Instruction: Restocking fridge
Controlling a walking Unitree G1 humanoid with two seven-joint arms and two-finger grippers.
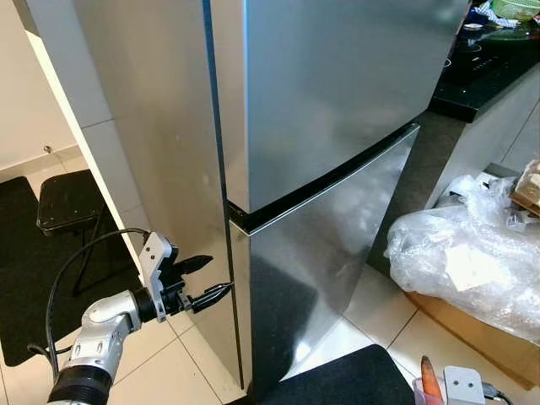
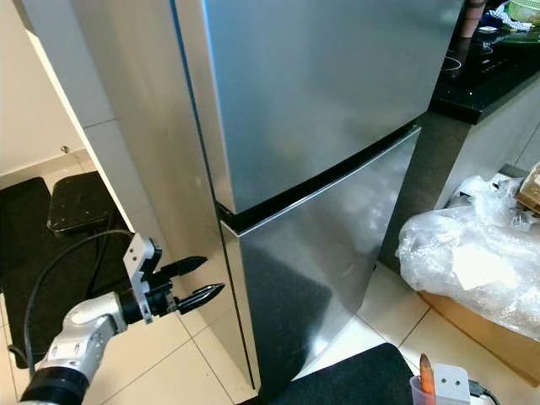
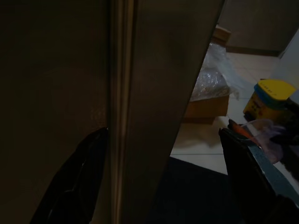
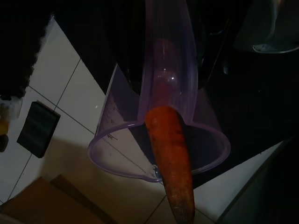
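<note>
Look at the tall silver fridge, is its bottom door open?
No, the lower door of the tall silver fridge sits shut and flush, with the left gripper open beside its edge.

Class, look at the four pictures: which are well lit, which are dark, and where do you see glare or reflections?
Left and right eye views: bright and sharp, with soft glare and reflections on the steel fridge; the left gripper is clear against it. Left wrist view: very dim, the fridge edge in shade, the floor beyond lighter. Right wrist view: dark around, yet the carrot in the clear jug is lit.
</note>
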